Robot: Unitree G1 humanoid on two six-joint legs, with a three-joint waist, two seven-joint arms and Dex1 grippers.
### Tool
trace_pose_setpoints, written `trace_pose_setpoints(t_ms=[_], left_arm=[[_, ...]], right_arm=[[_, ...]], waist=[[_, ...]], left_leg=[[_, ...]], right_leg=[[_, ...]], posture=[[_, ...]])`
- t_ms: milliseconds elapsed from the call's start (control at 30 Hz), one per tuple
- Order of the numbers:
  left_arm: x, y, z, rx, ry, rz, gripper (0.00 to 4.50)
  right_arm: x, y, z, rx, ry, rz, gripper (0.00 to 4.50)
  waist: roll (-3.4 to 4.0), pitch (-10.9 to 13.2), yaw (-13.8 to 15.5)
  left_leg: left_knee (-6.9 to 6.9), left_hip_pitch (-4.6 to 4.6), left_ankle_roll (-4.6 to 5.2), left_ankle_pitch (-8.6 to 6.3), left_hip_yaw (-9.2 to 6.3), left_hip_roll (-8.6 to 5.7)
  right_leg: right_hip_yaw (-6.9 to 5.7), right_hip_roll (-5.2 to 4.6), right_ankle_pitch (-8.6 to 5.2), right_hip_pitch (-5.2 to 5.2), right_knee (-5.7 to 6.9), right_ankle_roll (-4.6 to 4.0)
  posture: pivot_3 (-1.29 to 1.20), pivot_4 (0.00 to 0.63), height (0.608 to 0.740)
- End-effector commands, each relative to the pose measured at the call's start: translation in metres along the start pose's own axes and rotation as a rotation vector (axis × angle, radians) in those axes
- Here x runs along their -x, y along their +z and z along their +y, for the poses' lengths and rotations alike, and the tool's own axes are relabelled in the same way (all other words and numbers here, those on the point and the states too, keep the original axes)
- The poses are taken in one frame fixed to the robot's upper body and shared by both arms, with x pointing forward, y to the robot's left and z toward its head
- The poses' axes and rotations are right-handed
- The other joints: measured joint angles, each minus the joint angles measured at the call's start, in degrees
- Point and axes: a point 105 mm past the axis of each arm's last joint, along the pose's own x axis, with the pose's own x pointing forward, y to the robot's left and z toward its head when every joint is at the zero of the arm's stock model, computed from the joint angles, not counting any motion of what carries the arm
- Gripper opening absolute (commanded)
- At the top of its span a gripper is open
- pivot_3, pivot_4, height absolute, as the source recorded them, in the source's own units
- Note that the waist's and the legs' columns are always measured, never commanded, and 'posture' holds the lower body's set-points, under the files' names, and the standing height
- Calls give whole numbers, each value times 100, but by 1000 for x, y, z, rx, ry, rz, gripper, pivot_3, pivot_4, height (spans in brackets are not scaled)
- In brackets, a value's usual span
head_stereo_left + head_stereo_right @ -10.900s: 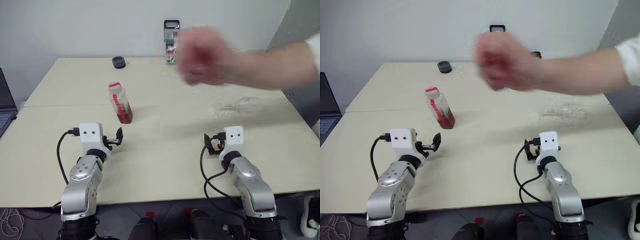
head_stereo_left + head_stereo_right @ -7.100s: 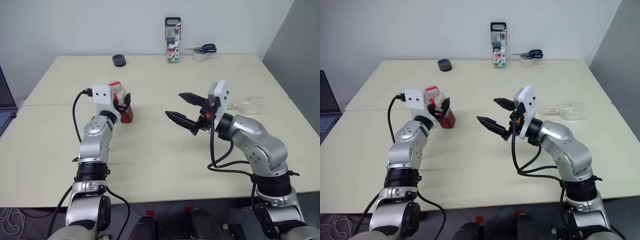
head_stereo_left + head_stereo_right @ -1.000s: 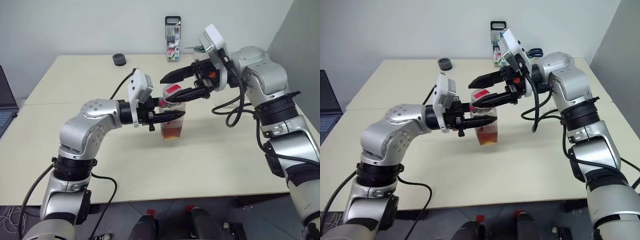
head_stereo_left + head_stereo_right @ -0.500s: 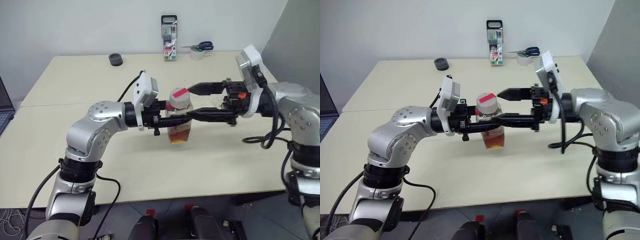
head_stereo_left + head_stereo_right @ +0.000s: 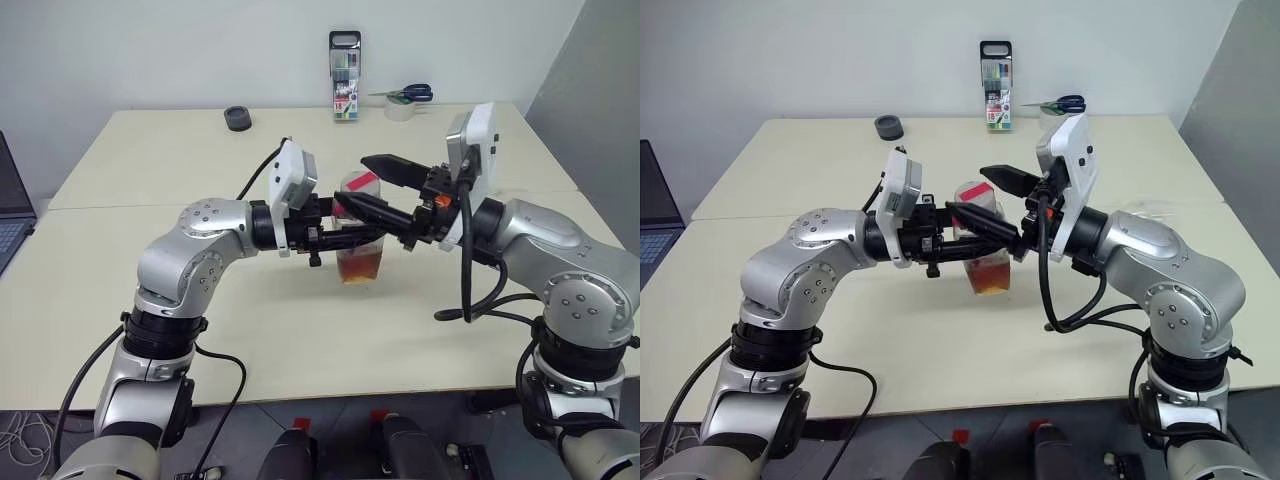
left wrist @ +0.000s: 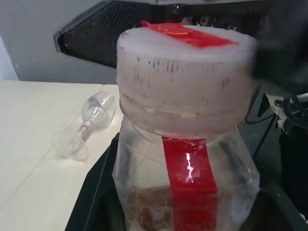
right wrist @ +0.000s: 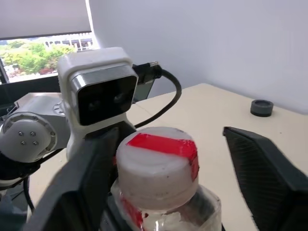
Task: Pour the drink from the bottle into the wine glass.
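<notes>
Beige table (image 5: 130, 285); left claw (image 5: 345, 236) grips red-labelled bottle (image 5: 362, 250)

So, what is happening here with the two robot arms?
The left gripper holds the small clear plastic bottle of reddish-brown drink above the beige table. The right gripper is open around its cap, which is not yet off. The clear wine glass lies on its side, empty.

We count: one bottle (image 5: 360, 232), one wine glass (image 6: 86, 126), two grippers (image 5: 335, 238) (image 5: 372, 186), one marker case (image 5: 343, 77), one scissors (image 5: 408, 95), one tape roll (image 5: 400, 110), one black cap (image 5: 237, 120), one laptop (image 5: 8, 210).
</notes>
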Motion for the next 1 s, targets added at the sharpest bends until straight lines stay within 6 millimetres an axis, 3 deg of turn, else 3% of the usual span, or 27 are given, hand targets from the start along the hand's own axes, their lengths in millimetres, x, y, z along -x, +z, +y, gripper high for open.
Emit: trace_pose_setpoints(t_ms=[33, 67, 333, 467, 667, 900, 1000], left_arm=[[-2, 15, -4, -72, -19, -32, 1849], [-1, 15, -4, -71, -17, -31, 1849], [1, 15, -5, -72, -12, -27, 1849], [0, 15, -9, -61, -35, -28, 1849], [-2, 19, -12, -42, -60, -41, 1849], [-2, 19, -13, -33, -59, -41, 1849], [-3, 17, -12, -30, -51, -44, 1849]], right_arm=[[2, 13, 0, 37, -21, -67, 2136], [2, 13, 0, 37, -17, -67, 1855], [0, 12, 5, 52, 25, -64, 1841], [2, 15, 5, 77, 243, -4, 1841], [-5, -1, -39, 77, 388, 133, 1841], [-14, -2, -66, 87, 457, 192, 1841], [-9, -1, -66, 68, 474, 198, 2883]], waist=[[0, 0, -2], [0, 0, -2], [0, 0, -2], [0, 0, -5], [-1, 2, -17], [-2, 3, -17], [-2, 3, -1]], left_leg=[[0, 0, 0, 0, 0, 0], [0, 0, 1, 0, 0, 0], [0, 0, 1, 0, 1, 0], [1, 0, 3, 1, 5, -2], [-13, 53, 26, -12, 12, 4], [-17, 62, 12, -4, 14, 7], [-16, 57, 5, -2, 11, 6]], right_leg=[[0, 1, 0, 0, 0, 0], [-1, 1, 0, 0, 0, 0], [-1, 1, 0, 0, 0, 0], [0, 3, 0, 1, 0, 0], [2, 34, -1, 49, -16, 0], [8, 24, -1, 51, -16, 0], [6, 10, -1, 49, -21, 0]], posture=[[0, 150, 740], [0, 150, 740], [0, 150, 740], [0, 150, 740], [0, 150, 740], [0, 150, 740], [0, 150, 740]])
